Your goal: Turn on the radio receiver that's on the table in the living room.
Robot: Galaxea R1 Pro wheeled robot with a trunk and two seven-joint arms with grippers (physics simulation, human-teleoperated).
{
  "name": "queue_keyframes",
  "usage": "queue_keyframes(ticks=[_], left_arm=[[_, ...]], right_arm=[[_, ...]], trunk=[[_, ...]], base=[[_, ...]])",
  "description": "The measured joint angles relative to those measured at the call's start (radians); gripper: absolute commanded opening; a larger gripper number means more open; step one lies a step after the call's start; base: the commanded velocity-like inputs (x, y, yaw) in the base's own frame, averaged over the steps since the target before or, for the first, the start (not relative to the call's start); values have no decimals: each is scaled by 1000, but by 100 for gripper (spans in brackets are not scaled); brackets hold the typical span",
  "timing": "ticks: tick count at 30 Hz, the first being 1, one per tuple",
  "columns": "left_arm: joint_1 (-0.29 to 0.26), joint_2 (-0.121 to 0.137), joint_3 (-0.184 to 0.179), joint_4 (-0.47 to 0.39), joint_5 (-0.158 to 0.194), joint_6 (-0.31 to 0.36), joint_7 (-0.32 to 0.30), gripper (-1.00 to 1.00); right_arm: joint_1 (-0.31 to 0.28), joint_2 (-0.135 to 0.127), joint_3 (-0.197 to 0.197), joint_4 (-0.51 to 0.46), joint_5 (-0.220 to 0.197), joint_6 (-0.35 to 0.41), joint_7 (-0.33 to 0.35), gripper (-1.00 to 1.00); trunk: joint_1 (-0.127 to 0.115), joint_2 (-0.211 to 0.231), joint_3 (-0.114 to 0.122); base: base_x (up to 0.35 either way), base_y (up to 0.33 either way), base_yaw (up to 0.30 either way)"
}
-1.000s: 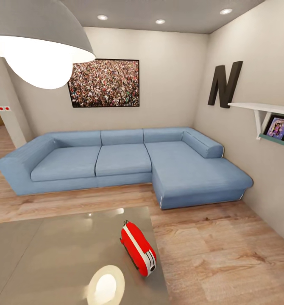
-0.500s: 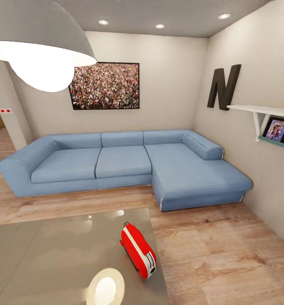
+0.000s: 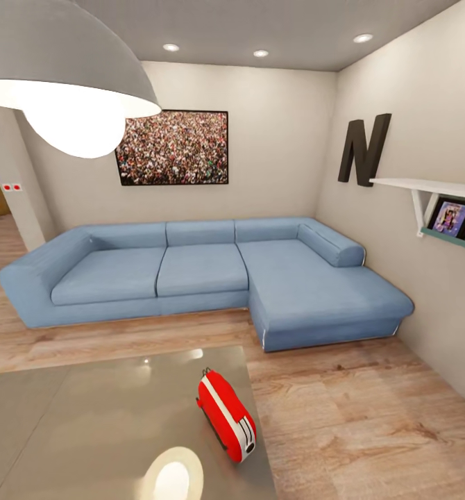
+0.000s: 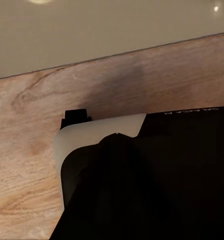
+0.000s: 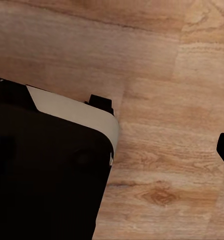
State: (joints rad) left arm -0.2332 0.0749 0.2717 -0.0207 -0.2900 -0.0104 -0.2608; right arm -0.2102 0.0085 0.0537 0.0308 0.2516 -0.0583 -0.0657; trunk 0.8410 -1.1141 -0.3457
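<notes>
Pincers' openness I cannot tell; radio receiver (image 3: 226, 415) sits at table's (image 3: 66, 417) 3 o'clock edge; a clumsy reach could topple it.

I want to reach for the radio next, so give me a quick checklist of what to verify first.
1. Radio receiver in the head view: ok, red, near the table's right edge.
2. Radio resting on the table: ok.
3. Table top around the radio free of other objects: ok.
4. Switch location on the radio: cannot tell.
5. Arms raised toward the table: not ok, both wrist views look at the wood floor.
6. Jaws open or shut: cannot tell.
</notes>
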Motion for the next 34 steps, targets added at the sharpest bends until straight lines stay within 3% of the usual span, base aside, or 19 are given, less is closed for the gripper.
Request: queue_keyframes(ticks=[12,28,34], left_arm=[[0,1,-1,-4,-4,0,0,-100],[0,0,-2,-4,-3,0,0,-100],[0,0,-2,-4,-3,0,0,-100]], right_arm=[[0,13,0,1,-1,1,0,100],[0,-2,9,-7,8,-1,3,100],[0,4,7,-8,11,-1,3,100]], trunk=[[0,0,18],[0,0,19],[0,0,19]], base=[[0,0,0],[0,0,0],[0,0,0]])
